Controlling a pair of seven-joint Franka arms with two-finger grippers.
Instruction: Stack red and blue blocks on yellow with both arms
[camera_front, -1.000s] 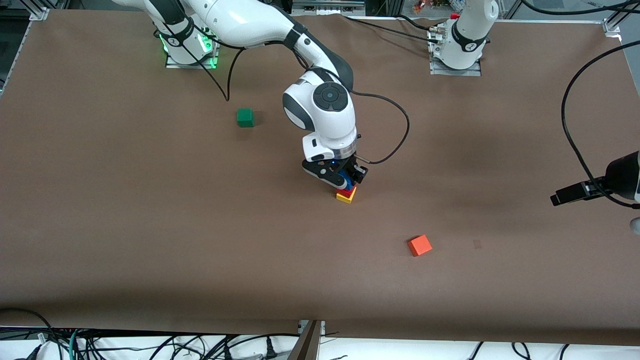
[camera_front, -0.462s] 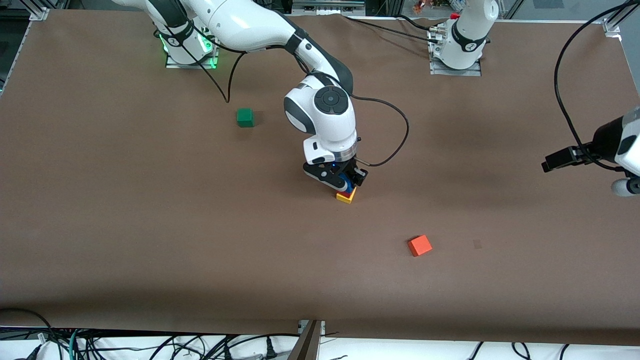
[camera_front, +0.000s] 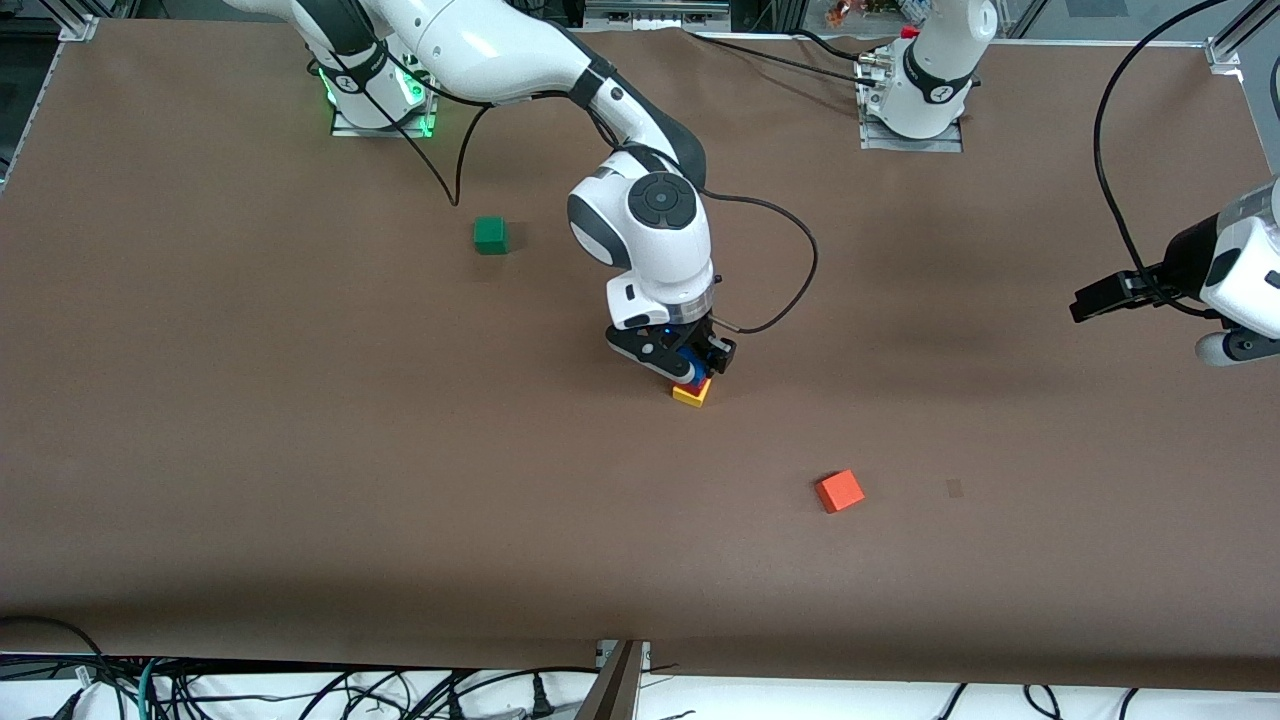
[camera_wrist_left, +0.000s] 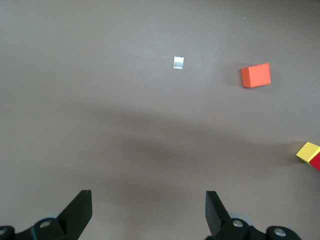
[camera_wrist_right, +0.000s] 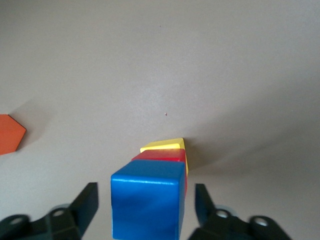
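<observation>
Stack: at the centre of the front frame we see the blue block (camera_wrist_right: 147, 202) on the red block (camera_wrist_right: 161, 155), which sits on the yellow block (camera_front: 690, 394).
Right claw (camera_front: 692, 362): directly over the stack, fingers spread either side of the blue block, with gaps visible in its wrist view.
Left claw (camera_wrist_left: 148, 212): at the right edge of the front frame, raised over bare bench (camera_front: 300, 450), fingers spread and holding nothing.
Orange cube (camera_front: 839, 490): lower right of centre.
Green cube (camera_front: 490, 235): upper left of centre.
</observation>
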